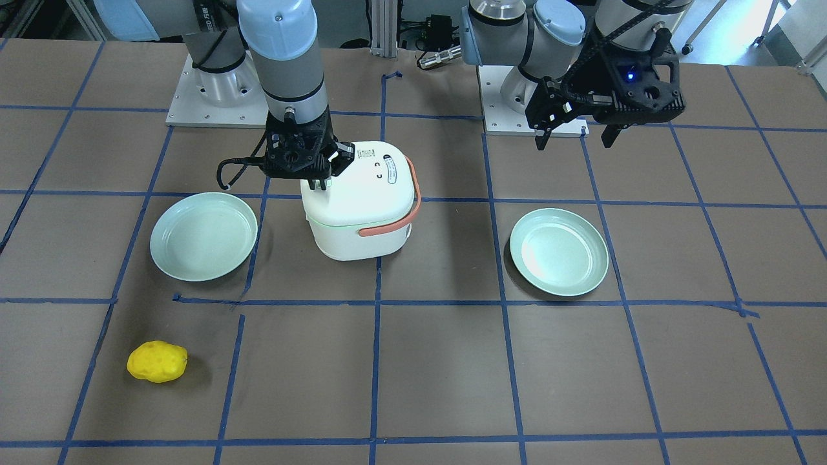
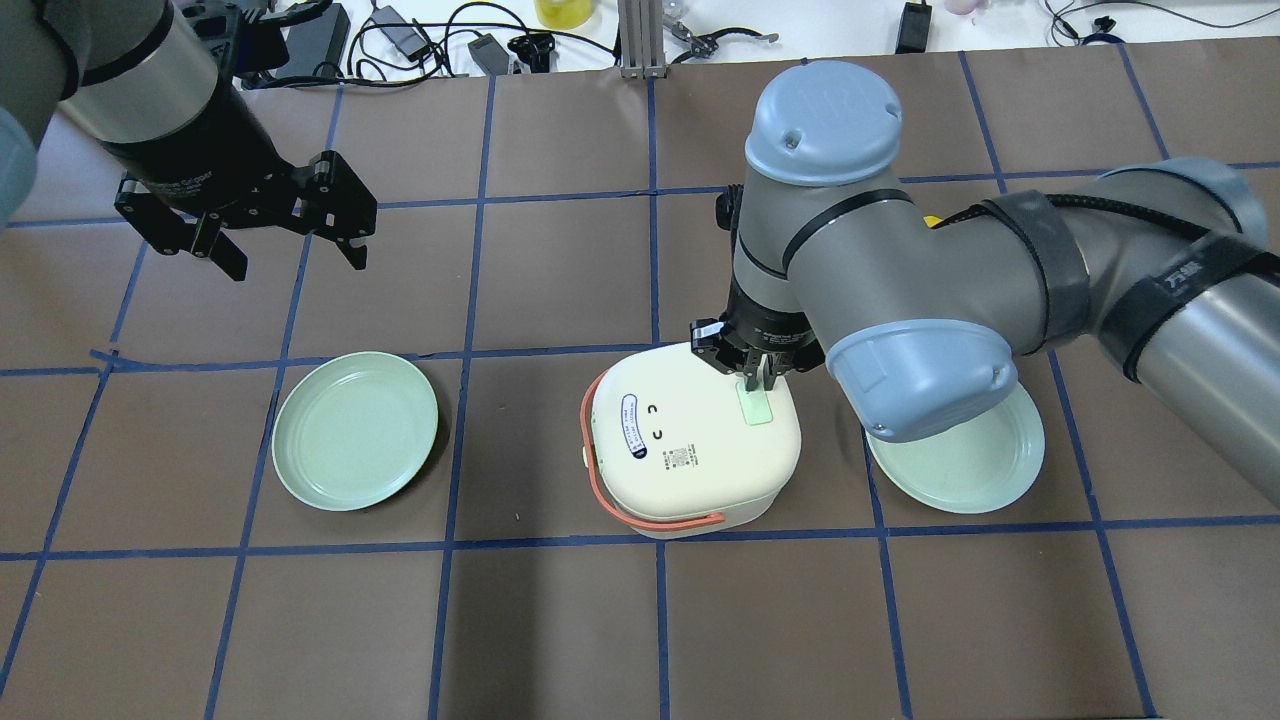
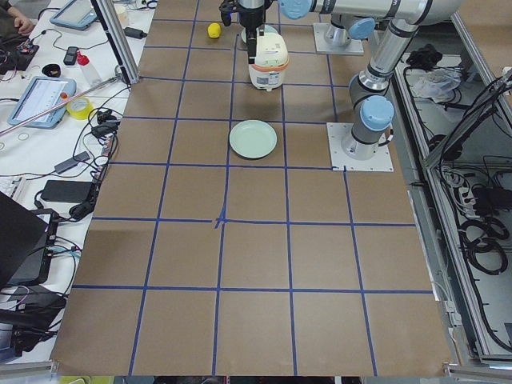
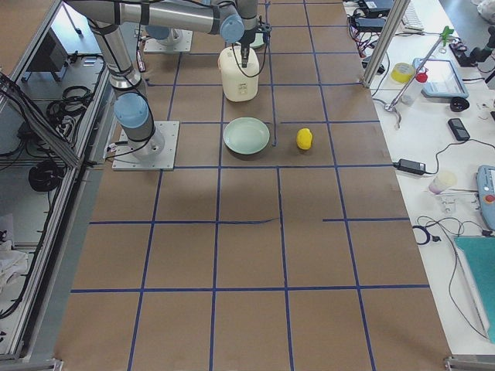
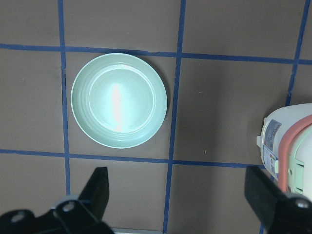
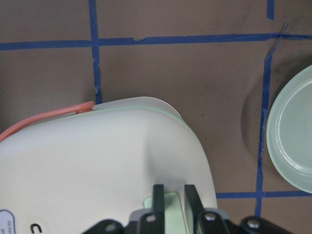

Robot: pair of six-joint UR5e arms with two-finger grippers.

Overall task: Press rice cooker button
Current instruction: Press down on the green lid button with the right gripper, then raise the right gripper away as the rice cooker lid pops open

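Observation:
The white rice cooker (image 2: 690, 440) with an orange handle stands mid-table; it also shows in the front view (image 1: 358, 206). A pale green button (image 2: 757, 408) sits on its lid near the right edge. My right gripper (image 2: 753, 378) points straight down with its fingers slightly apart, their tips on the button. In the right wrist view the gripper (image 6: 171, 192) sits over the green button (image 6: 170, 204). My left gripper (image 2: 295, 255) hangs open and empty above the table, far left of the cooker; its fingers (image 5: 97, 187) spread wide in the left wrist view.
A pale green plate (image 2: 355, 430) lies left of the cooker. A second plate (image 2: 960, 470) lies to its right, partly under my right arm. A yellow sponge-like lump (image 1: 157, 361) lies on the far side of the table. Cables and tools line the far edge.

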